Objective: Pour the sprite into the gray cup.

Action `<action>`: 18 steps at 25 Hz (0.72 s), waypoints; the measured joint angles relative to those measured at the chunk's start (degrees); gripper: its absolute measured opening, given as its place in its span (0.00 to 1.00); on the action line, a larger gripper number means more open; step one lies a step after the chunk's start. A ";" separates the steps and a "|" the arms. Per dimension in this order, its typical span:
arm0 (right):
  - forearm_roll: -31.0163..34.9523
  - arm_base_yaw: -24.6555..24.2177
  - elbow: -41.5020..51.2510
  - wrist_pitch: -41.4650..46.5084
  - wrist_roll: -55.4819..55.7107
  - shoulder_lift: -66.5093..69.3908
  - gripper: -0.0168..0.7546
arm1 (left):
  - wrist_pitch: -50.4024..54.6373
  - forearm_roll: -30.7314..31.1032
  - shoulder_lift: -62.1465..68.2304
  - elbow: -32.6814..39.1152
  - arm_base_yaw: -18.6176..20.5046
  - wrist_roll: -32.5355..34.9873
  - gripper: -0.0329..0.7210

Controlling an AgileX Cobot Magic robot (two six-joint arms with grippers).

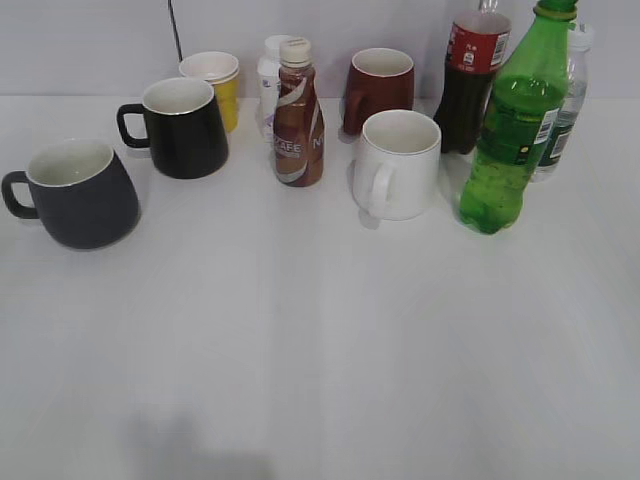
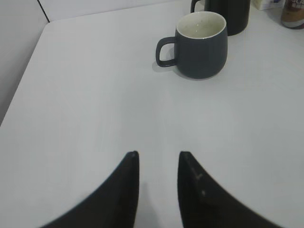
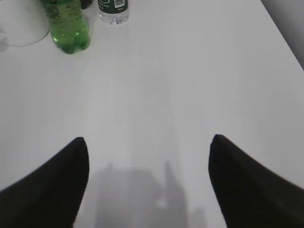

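Note:
The sprite (image 1: 512,125), a tall green bottle with a green cap, stands upright at the right of the table; its base shows in the right wrist view (image 3: 66,26). The gray cup (image 1: 80,193) stands at the left with its handle pointing left, empty, and shows in the left wrist view (image 2: 200,44). My left gripper (image 2: 158,154) is open with a narrow gap, empty, over bare table short of the cup. My right gripper (image 3: 148,140) is wide open and empty, well short of the sprite. Neither gripper shows in the exterior view.
A black mug (image 1: 185,125), yellow cup (image 1: 215,85), brown coffee bottle (image 1: 298,115), white bottle (image 1: 270,80), dark red mug (image 1: 380,88), white mug (image 1: 397,163), cola bottle (image 1: 472,75) and clear water bottle (image 1: 565,105) stand along the back. The table's left edge (image 2: 21,85) is near.

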 joint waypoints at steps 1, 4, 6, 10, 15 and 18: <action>0.00 0.00 0.00 0.00 0.00 0.00 0.78 | 0.00 0.00 0.00 0.00 0.00 0.00 0.34; 0.00 0.00 0.00 0.00 0.00 0.00 0.78 | -1.54 0.00 0.07 -0.50 0.00 0.00 0.34; 0.00 0.00 0.00 0.00 0.00 0.00 0.78 | -8.91 0.00 1.06 -0.84 0.00 0.00 0.34; 0.00 0.00 0.00 0.00 0.00 0.00 0.78 | -37.35 0.00 6.19 0.94 0.00 0.00 0.34; 0.00 0.00 0.00 0.00 0.00 0.00 0.78 | -68.10 0.49 22.35 7.71 0.00 0.00 0.35; 0.00 0.00 0.00 0.00 0.00 0.00 0.78 | -86.23 0.28 36.96 11.24 0.00 0.00 0.35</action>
